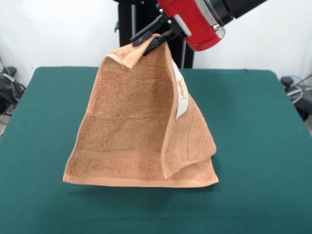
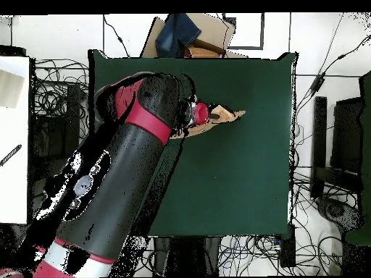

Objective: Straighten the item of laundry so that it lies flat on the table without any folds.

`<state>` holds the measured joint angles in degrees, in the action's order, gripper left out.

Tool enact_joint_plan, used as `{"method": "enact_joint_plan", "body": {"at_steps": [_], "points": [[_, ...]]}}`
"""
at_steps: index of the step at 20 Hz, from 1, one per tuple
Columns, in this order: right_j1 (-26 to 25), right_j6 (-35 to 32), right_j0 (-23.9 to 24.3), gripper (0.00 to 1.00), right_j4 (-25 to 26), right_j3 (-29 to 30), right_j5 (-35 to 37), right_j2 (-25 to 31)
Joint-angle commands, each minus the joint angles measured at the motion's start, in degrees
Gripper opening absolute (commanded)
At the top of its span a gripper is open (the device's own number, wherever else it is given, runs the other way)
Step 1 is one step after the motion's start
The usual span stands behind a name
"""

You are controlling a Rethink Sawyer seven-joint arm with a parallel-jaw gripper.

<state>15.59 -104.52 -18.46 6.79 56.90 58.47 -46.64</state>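
While pinched at one top corner by the gripper (image 1: 155, 41), fingers clamped on the cloth, hangs as a tan towel (image 1: 131, 126) lifted over the green table (image 1: 253, 146), lower hem touching it, white tag (image 1: 180, 95) showing

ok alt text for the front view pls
A red and black robot arm's pincer grips a tan terry towel by one corner, lifting it above a dark green table. The towel hangs folded, its lower edge on the table, a white tag showing.

towel (image 1: 126, 126) hanging from end effector (image 1: 155, 40), lower edge on table (image 1: 258, 146)
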Motion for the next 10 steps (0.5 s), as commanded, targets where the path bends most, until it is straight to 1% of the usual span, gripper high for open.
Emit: {"method": "enact_joint_plan", "body": {"at_steps": [1, 10], "points": [[-1.4, -21.5, -0.3, 0.0, -3.4, 7.2, -4.1, 4.6], [-1.8, -21.3, 0.1, 0.0, -3.7, 8.2, -6.2, 5.0]]}}
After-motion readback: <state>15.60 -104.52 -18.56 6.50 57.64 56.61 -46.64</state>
